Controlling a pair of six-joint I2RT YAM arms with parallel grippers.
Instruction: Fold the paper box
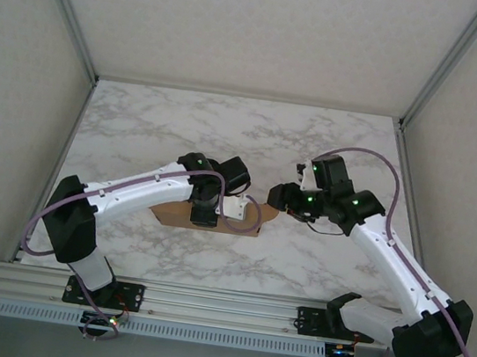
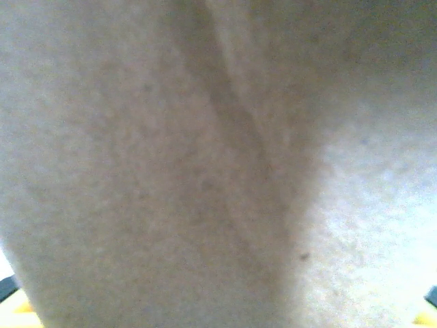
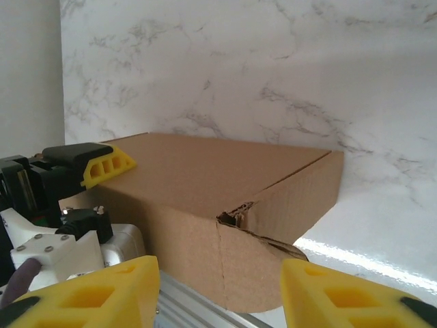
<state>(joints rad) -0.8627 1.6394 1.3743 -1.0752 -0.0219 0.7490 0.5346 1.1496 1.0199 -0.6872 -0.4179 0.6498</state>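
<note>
The right claw (image 3: pixel 220 275) stands about half open with nothing in it, its yellow tips either side of the near corner of the paper box (image 3: pixel 205 171) and apart from it; the box sits on the marble tabletop (image 3: pixel 307 82) between the two arms, lid down, a shallow shape not yet closed, with an end flap still sticking out. That near corner gapes a little, with a frayed edge (image 3: pixel 235 216) where the flap meets the wall. One yellow finger (image 3: pixel 108 166) of the left claw (image 1: pixel 236 207) lies on the lid; whether that claw pinches anything I cannot tell, its own camera being close against blurred cardboard. The box looks light and thin, stiff along its panels but weak at the creases, and likely to slide; better to press on flat faces and pinch wall edges gently.
</note>
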